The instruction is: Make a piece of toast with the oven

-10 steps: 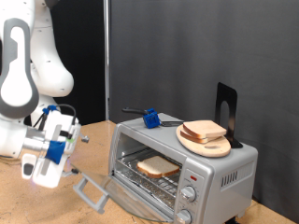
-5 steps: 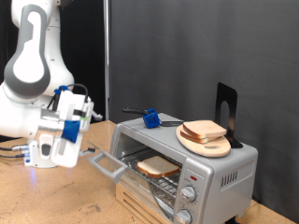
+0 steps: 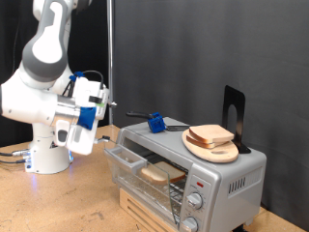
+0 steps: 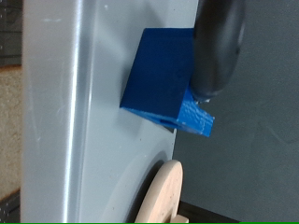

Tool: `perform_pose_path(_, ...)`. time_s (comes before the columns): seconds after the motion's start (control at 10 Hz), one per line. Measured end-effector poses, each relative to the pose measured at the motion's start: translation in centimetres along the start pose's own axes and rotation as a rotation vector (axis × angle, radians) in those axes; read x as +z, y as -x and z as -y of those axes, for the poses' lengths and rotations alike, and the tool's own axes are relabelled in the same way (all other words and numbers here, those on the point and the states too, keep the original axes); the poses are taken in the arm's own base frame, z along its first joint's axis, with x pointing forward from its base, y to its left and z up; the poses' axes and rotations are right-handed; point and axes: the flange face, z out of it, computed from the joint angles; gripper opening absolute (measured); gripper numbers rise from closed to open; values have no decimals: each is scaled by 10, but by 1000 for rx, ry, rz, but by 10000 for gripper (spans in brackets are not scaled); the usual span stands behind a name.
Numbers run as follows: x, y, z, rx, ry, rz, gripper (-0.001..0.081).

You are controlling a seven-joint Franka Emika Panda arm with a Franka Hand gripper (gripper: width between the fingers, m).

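Only the exterior view takes in the whole bench: the gripper (image 3: 99, 104) hangs in the air at the exterior view's left of the oven (image 3: 188, 170), above its half-raised glass door (image 3: 133, 162), a finger touching the door; whether its fingers are spread or closed cannot be told from either view. One piece of toast (image 3: 160, 174) lies on the wire rack inside the oven, partly behind the door. On the oven's top sit one round wooden board (image 3: 216, 150) carrying two more bread slices (image 3: 210, 134), one blue block (image 3: 154, 122) with a dark handle, and one black stand (image 3: 234, 114) at the back. Two round knobs (image 3: 196, 202) show on the front panel. The wrist view shows part of the toast at its left edge; it gives a close look at the blue block (image 4: 163, 82) on the silver top (image 4: 75, 121), a dark rounded part (image 4: 219, 42) touching the block, and the board's edge (image 4: 164, 194).
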Motion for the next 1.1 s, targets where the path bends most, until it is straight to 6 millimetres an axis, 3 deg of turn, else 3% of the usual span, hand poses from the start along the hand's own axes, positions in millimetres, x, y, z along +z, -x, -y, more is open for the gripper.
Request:
perform_pose_path(0.5,8,18,1,14,22,-50,808)
perform_pose_path(0.7,-4,17,2,19,13,-90,808)
perform_pose_path(0.9,-2,20,0,18,38,-41,808)
perform_pose_path(1.1,-16,13,3,30,66,31,808)
